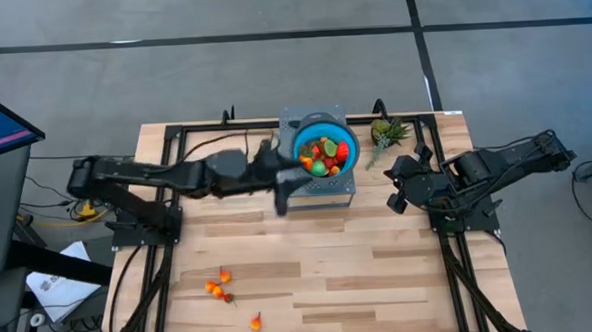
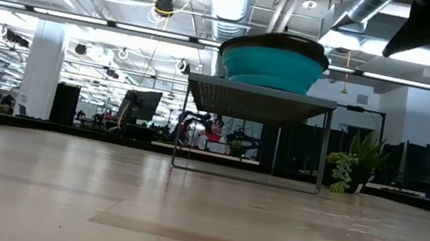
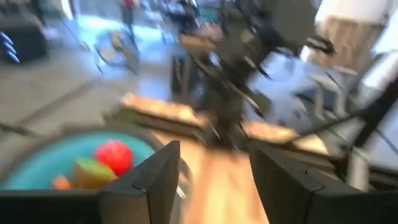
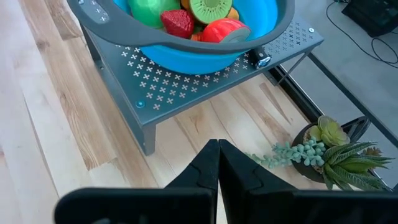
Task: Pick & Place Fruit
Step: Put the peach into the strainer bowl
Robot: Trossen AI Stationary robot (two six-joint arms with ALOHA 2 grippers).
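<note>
A blue bowl full of toy fruit stands on a grey perforated stand at the table's far middle. Several small fruits lie loose on the wood near the front edge, left of centre. My left gripper hovers blurred at the bowl's near left side. In the left wrist view it is open with nothing between its fingers, and the bowl lies just beside them. My right gripper waits shut to the right of the stand.
A small potted plant stands at the far right of the stand, close to my right gripper. Black frame rails run along both sides of the table. The bare wood in the table's middle lies between the stand and the loose fruits.
</note>
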